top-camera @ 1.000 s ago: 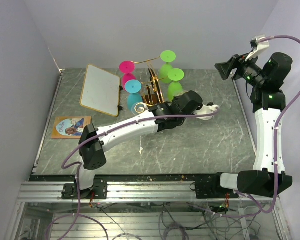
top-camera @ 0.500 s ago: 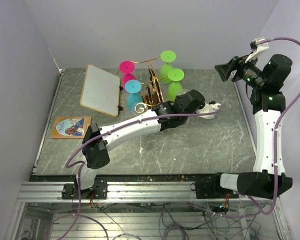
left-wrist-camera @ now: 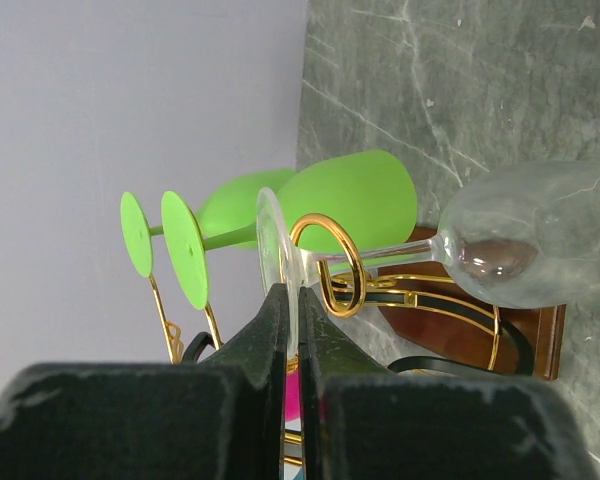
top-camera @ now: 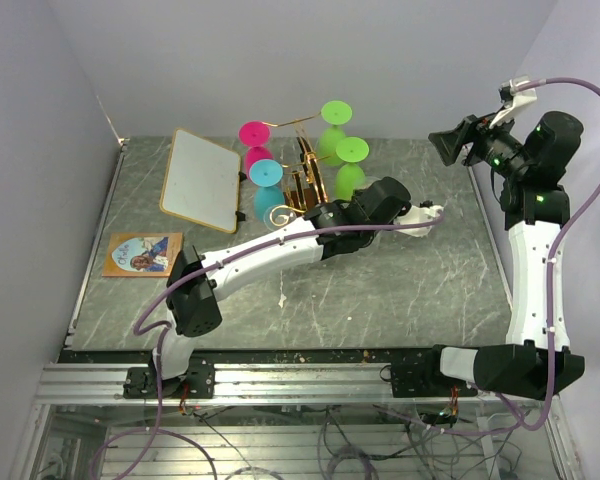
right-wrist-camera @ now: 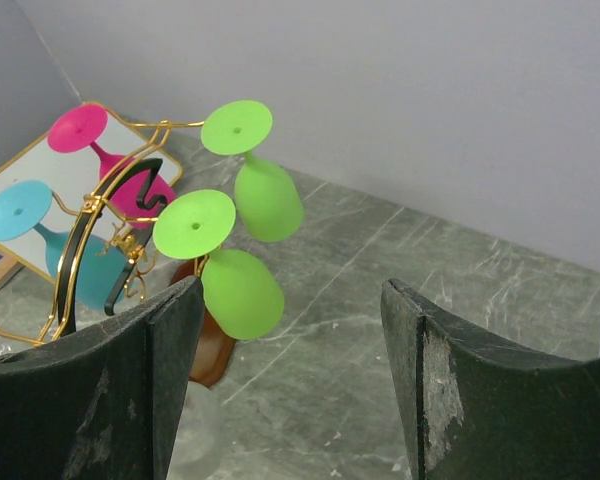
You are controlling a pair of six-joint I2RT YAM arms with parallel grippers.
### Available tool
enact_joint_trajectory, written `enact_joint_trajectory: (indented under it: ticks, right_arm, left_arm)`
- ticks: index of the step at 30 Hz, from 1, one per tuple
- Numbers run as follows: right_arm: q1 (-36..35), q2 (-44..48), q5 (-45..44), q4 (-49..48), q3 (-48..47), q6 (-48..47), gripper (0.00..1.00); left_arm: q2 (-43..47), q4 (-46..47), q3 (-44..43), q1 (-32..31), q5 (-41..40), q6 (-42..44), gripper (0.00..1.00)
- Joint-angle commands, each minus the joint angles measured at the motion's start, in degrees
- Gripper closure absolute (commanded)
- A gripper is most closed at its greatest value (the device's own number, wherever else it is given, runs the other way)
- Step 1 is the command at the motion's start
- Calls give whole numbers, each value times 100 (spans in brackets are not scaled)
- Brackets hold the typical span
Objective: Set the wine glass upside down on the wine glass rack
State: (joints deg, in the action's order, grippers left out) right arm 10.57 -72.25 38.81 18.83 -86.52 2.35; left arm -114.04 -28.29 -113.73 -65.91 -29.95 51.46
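A clear wine glass hangs foot-up and bowl-down in the left wrist view. My left gripper is shut on the rim of its foot. The stem crosses a gold scroll of the wine glass rack; I cannot tell whether it rests on it. The bowl hangs in front of the rack's brown base. In the top view my left arm covers that gripper. My right gripper is open and empty, held high at the right, and sees the bowl blurred.
Two green glasses, a pink one and a blue one hang upside down on the rack. A white board and a picture card lie at the left. Walls close the back and both sides.
The left arm's far joint has shifted slightly right and back while the gripper stays shut on the glass. The right arm has barely moved.
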Motion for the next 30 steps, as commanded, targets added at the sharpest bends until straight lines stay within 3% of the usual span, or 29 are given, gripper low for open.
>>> enact_joint_trajectory:
  ticks: [1, 11, 30]
  right_arm:
    - [59, 97, 83, -153, 13, 11, 29]
    - [77, 130, 68, -130, 39, -24, 29]
    - [128, 152, 74, -145, 21, 2, 29]
  left_arm:
    - [161, 184, -193, -102, 446, -38, 93]
    - [498, 1113, 563, -101, 526, 744, 93]
    - [514, 507, 251, -20, 1321, 1205, 93]
